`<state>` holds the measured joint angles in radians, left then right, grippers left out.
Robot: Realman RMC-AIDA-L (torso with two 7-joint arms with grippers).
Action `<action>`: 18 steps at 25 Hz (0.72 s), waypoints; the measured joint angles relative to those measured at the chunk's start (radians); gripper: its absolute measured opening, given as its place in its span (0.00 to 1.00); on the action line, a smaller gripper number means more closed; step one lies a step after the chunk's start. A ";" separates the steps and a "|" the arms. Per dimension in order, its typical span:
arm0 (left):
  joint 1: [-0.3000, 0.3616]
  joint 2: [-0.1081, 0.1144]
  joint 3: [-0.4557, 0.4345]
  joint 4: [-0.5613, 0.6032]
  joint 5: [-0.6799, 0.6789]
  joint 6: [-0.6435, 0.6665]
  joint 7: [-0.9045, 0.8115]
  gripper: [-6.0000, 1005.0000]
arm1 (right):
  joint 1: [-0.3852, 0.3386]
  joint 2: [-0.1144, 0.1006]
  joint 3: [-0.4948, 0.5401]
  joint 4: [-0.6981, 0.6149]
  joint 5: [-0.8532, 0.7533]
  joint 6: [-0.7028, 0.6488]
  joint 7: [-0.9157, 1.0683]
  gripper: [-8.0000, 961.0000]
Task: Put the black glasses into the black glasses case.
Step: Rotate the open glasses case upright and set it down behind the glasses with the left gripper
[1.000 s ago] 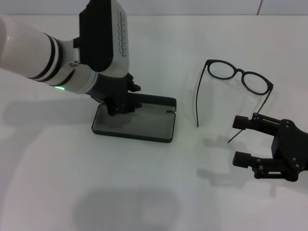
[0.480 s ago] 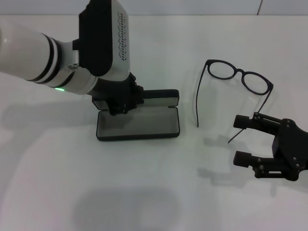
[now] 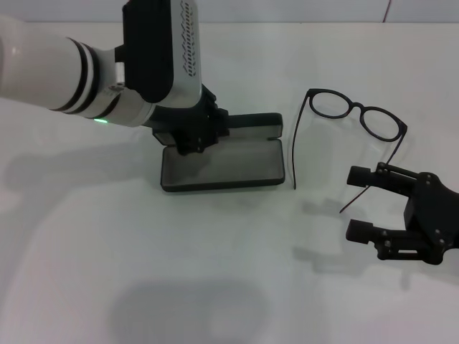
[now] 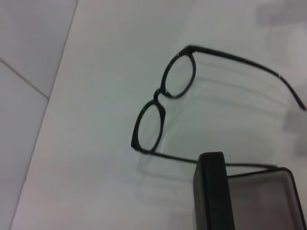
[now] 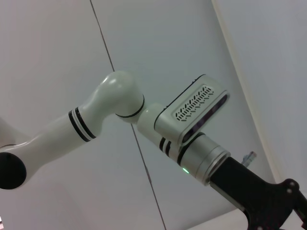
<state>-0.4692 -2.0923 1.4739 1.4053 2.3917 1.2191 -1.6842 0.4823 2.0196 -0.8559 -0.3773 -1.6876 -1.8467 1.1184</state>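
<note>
Open case in the left gripper; glasses lying loose on the table.

You see the black glasses case [image 3: 222,163] held open off the table by your left gripper, lid raised at its far edge, its grey-lined tray holding nothing. The black glasses [image 3: 349,127] are thin-framed with two rounded clear lenses and slim temple arms unfolded; they rest on the white table [image 3: 229,287] just beyond the right gripper [image 3: 357,203] and to the right of the left gripper [image 3: 192,141]. Your right gripper hovers with fingers spread apart, gripping nothing. Your left gripper sits at the case's lid edge; its fingers are closed on the case.
</note>
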 joint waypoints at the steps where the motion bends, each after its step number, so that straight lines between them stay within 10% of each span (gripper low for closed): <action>1: 0.000 0.000 0.000 -0.005 -0.005 -0.001 0.003 0.25 | 0.001 0.000 0.000 0.000 0.000 0.001 0.000 0.91; 18: -0.005 0.000 0.056 -0.075 -0.057 -0.055 0.042 0.32 | 0.001 0.002 -0.002 0.003 0.002 0.001 0.000 0.91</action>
<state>-0.4740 -2.0924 1.5298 1.3304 2.3346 1.1642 -1.6421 0.4832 2.0218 -0.8579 -0.3742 -1.6857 -1.8453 1.1182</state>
